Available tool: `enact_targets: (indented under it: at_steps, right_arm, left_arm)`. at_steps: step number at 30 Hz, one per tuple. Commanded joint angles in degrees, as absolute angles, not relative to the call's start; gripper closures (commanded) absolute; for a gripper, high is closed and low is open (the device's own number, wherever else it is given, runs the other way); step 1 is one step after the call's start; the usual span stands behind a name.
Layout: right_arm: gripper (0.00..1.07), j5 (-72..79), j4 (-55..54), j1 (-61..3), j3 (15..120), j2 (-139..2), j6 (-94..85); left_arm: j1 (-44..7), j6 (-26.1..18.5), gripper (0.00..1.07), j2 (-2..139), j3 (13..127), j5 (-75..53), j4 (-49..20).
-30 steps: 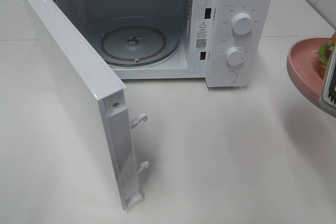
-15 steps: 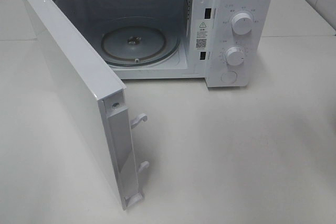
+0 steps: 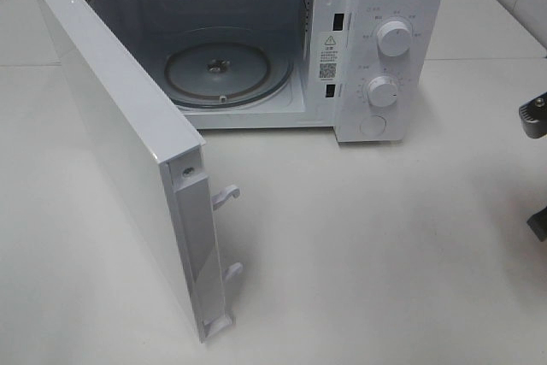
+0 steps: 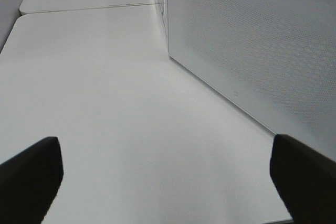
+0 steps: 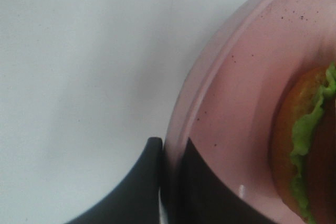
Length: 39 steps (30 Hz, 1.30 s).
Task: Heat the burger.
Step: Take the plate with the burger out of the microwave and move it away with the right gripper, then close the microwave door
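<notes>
The left gripper's [image 4: 168,182] fingers [image 4: 29,177] are matte black and blunt. The right gripper's [image 5: 169,182] fingers [image 5: 137,190] are black too, thin-edged. A grey metal part with a screw [image 3: 534,115] shows at the counter's right edge.

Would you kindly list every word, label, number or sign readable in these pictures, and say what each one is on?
No text can be quoted as it reads.
Sticker inside the white microwave oven's door frame: warning triangle and QR-style square; its print is too small.
Markings around the two white round dials: too small and faint.
Wrist views: no text.
</notes>
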State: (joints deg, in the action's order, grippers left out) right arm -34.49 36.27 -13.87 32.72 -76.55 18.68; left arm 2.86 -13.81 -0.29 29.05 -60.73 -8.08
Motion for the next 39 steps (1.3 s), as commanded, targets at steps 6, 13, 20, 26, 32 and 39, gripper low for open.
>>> enact_targets:
  at_steps: [6,13,20,26,32,39]
  right_arm:
    - [1.05,-26.4,40.3,-9.1,32.9,-86.7,20.7]
    - [1.02,-21.9,40.3,-8.7,33.1,-92.4,22.6]
    - [0.83,-17.9,39.6,-8.7,33.1,-95.0,24.1]
    - [0.39,-16.6,35.6,-8.7,33.1,-94.9,23.5]
    - [0.19,-19.9,28.9,-8.7,34.2,-92.0,21.1]
    - [0.21,-37.6,17.8,-8.7,40.3,-84.4,17.1]
  left_arm:
    - [2.5,-13.6,0.04,-1.2,29.1,-60.2,-8.5]
    - [2.5,-13.6,0.04,-1.2,29.1,-60.2,-8.5]
    - [2.5,-13.6,0.04,-1.2,29.1,-60.2,-8.5]
    - [2.5,-13.6,0.04,-1.2,29.1,-60.2,-8.5]
    - [2.5,-13.6,0.04,-1.2,29.1,-60.2,-8.5]
    - [2.5,-13.6,0.04,-1.2,29.1,-60.2,-8.5]
